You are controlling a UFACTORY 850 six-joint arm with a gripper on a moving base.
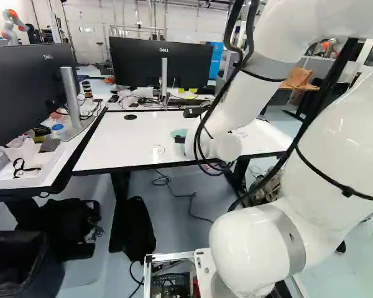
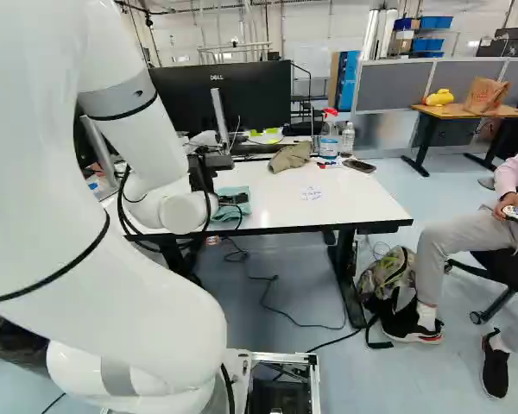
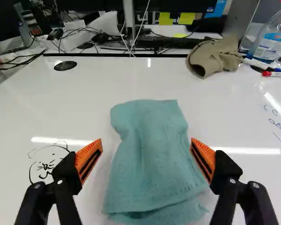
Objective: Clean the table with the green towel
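The two fingers (image 2: 233, 199) stand wide apart, released, with nothing clenched between their orange pads (image 3: 88, 161). The one green towel (image 3: 152, 154) lies on the white worktop (image 3: 84, 108), under and between them and reaching ahead; a second layer pokes out at its end nearest the wrist. Whether either pad brushes its edge, I cannot tell.

Beside one finger, a single cat face (image 3: 44, 164) is drawn on the worktop. Farther ahead sit one round black cable cover (image 3: 65, 65) and one crumpled beige cloth (image 3: 215, 57). Near the cloth, one red-capped marker (image 3: 275, 74) lies by the bottles.

There are two bottles: a spray bottle (image 2: 329, 138) with a red head and blue liquid inside, and just beside it a clear bottle (image 2: 348, 138), whose contents I cannot make out. One dark phone (image 2: 359, 165) lies near them. Three yellow notes (image 3: 186, 18) show beneath the monitor in the wrist view.

The left base view shows two monitors (image 1: 158, 62). At its lower left stands one black bin (image 1: 18, 261), its contents too dark to tell. One backpack (image 2: 388, 276) is on the floor beside the worktop's leg. On a far desk stands one brown paper bag (image 2: 485, 95), contents hidden.
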